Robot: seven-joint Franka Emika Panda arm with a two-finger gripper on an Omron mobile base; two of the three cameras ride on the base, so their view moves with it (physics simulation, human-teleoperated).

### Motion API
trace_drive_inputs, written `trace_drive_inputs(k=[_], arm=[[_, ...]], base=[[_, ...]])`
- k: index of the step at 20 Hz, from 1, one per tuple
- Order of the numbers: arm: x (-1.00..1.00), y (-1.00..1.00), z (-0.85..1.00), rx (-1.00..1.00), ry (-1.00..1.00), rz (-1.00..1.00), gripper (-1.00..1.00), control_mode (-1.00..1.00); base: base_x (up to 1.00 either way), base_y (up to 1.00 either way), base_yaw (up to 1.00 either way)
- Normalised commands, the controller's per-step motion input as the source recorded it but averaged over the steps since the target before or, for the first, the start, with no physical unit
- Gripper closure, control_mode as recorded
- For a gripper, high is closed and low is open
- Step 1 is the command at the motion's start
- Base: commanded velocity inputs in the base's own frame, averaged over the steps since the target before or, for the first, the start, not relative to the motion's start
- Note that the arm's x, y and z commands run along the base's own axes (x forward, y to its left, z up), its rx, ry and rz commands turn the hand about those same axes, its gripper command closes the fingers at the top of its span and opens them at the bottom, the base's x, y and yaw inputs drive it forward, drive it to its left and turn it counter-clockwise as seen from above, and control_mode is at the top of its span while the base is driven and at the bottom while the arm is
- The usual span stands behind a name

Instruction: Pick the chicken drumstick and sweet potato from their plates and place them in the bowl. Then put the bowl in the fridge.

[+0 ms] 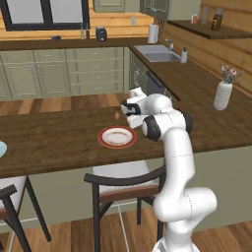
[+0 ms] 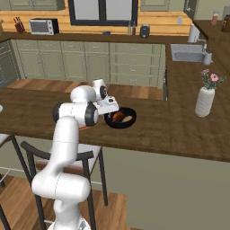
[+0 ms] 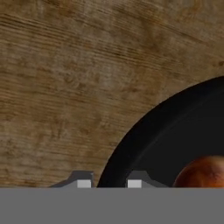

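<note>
1. Two small dark finger tips of the gripper (image 3: 108, 183) stand at the bottom middle of the hand view, one on either side of the rim of the glossy round black bowl (image 3: 175, 135), close together; they appear clamped on that rim, though the lower band hides the contact itself.
2. In the same view the bowl fills the lower right, with the fat, glossy reddish-brown end of the chicken drumstick (image 3: 203, 171) inside it at the right edge.
3. In the right base view the bowl (image 2: 120, 123) sits on the dark brown wooden counter (image 2: 179, 126) near the centre, just beside the white hand, holding the drumstick (image 2: 117, 116) and, touching it, the pale tan-orange oblong sweet potato (image 2: 128, 119).
4. In the left base view the cream round plate with a red rim (image 1: 117, 137) lies flat at centre, just left of the white arm.
5. At the far left edge of that view shows a sliver of the light blue plate (image 1: 2, 148).
6. A white vase with pink flowers (image 2: 205, 99) stands upright at the right of the right base view, well apart from the bowl.
</note>
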Motion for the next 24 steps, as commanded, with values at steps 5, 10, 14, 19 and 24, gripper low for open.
trace_drive_inputs(k=[5, 10, 14, 19, 24], arm=[[-0.03, -0.03, 0.16, 0.0, 0.0, 0.0, 1.0, -1.0], [-0.52, -0.07, 0.9, 0.0, 0.0, 0.1, 1.0, -1.0], [-0.51, 0.0, 1.0, 0.0, -0.02, 0.19, 1.0, -1.0], [-0.83, -0.03, 0.98, 0.0, -0.1, 0.37, 1.0, -1.0], [-1.0, -0.02, 0.49, 0.0, -0.06, 0.7, 1.0, -1.0]], base=[[0.0, 0.0, 0.0], [0.0, 0.0, 0.0], [0.0, 0.0, 0.0], [0.0, 0.0, 0.0], [0.0, 0.0, 0.0]])
